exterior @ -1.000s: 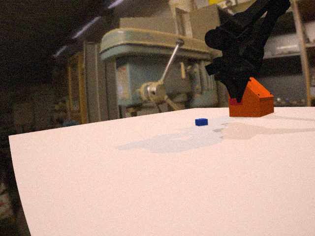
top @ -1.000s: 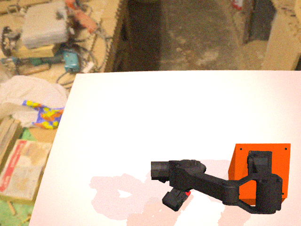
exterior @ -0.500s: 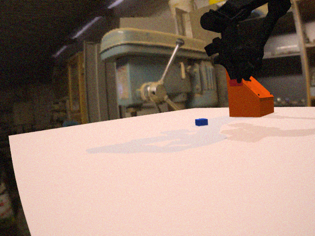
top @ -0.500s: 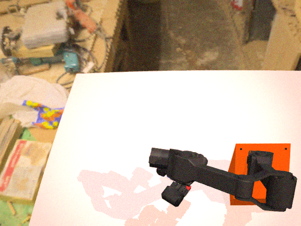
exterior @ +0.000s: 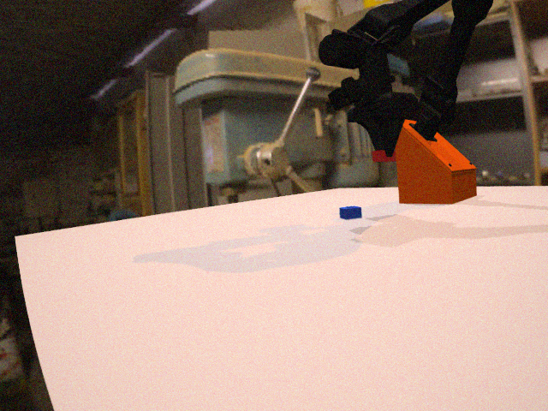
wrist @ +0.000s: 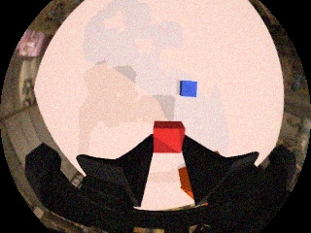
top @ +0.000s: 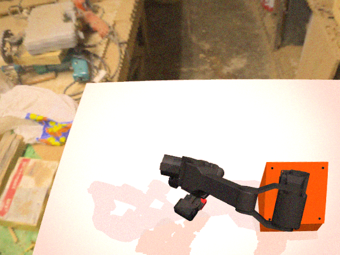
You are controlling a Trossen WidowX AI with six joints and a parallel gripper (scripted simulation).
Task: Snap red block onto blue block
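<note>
You had the gripper [top: 202, 203] [exterior: 389, 155] [wrist: 167, 138] clamped on the red block [top: 203, 203] [exterior: 382, 156] [wrist: 168, 138], raised at lower centre of the wrist view; alignment over the blue block [exterior: 350, 212] [wrist: 189, 88], pressing and release remained.

Red block [exterior: 383, 156] [wrist: 168, 138], small, box-shaped, plain-coloured, material unclear: gripped between two black fingertips, raised above white table, apart from blue one; mostly hidden in top view, lower part showing in exterior view. Blue block [exterior: 349, 212] [wrist: 189, 88], small, box-shaped, material unclear: flat on white table, nothing on top, top face showing in wrist view; hidden in top view. Two blocks unjoined.
</note>
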